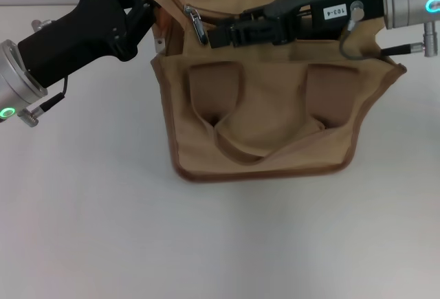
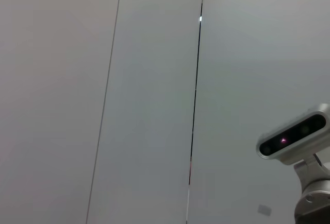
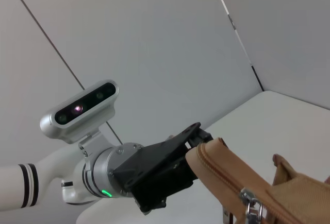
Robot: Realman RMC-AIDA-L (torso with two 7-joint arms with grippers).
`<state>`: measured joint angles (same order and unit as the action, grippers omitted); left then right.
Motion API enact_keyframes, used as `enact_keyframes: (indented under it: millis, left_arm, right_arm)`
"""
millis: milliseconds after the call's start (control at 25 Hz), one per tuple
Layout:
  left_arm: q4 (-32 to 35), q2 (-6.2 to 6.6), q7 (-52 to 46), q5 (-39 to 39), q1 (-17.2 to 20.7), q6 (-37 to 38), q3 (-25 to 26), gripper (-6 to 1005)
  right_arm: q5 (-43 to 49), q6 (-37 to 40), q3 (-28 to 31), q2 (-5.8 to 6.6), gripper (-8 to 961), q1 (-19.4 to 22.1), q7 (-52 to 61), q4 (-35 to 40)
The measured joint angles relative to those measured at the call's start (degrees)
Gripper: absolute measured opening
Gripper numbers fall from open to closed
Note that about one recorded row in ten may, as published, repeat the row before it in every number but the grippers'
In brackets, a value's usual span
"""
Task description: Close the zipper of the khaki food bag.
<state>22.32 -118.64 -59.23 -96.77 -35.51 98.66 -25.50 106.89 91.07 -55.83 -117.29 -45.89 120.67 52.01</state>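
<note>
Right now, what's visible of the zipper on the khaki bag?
The khaki-taped zipper runs along the top of the tan canvas food bag. Its shiny silver metal slider and pull tab sit near the bag's left end. The left gripper holds that raised corner; the right gripper reaches the slider.

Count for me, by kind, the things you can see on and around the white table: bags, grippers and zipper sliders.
Bags: 1, the khaki bag on the table.
Grippers: 2, the left gripper at the bag's left top corner and the right gripper by the slider.
Zipper sliders: 1, the silver slider.
Total: 4.
</note>
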Motion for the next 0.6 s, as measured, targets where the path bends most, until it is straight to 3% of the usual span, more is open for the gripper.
enact_keyframes:
  millis: [120, 600]
  left_arm:
    - [0.0, -0.01, 0.0, 0.0, 0.0, 0.1, 0.0, 91]
    - [-0.8, -0.11, 0.7, 0.0, -0.7, 0.4, 0.0, 97]
  right_arm:
    - [0.1, -0.6, -0.1, -0.2, 494, -0.7, 0.1, -0.1]
    - [1.0, -5.5, -4.7, -0.88, 341, -2.2, 2.3, -0.8]
